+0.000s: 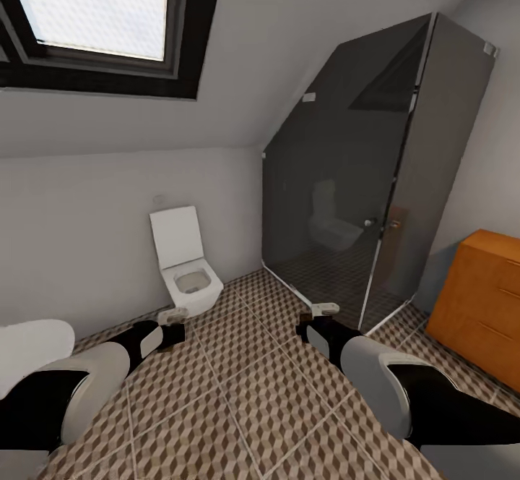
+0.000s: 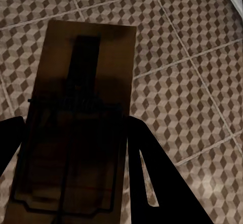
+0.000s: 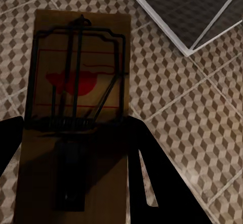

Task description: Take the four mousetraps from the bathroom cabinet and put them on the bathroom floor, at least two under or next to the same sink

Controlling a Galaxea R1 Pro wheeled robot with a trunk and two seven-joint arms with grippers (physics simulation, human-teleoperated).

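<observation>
two mousetraps (image 2: 76, 118) (image 3: 76, 113); one per gripper (image 2: 76, 183) (image 3: 76, 183)

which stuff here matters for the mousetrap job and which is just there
Part of the job:
- mousetrap in left gripper
- mousetrap in right gripper
- cabinet
- bathroom floor

Just there:
- toilet
- glass shower enclosure
- skylight window

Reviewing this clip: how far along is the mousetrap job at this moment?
Midway, by the look of it. In hand: the left gripper holds one mousetrap and the right gripper holds another mousetrap, both above the bathroom floor. No trap lies on the tiles in view, so nothing looks placed yet. Left: set these down by the sink, then fetch any others from the cabinet.
</observation>
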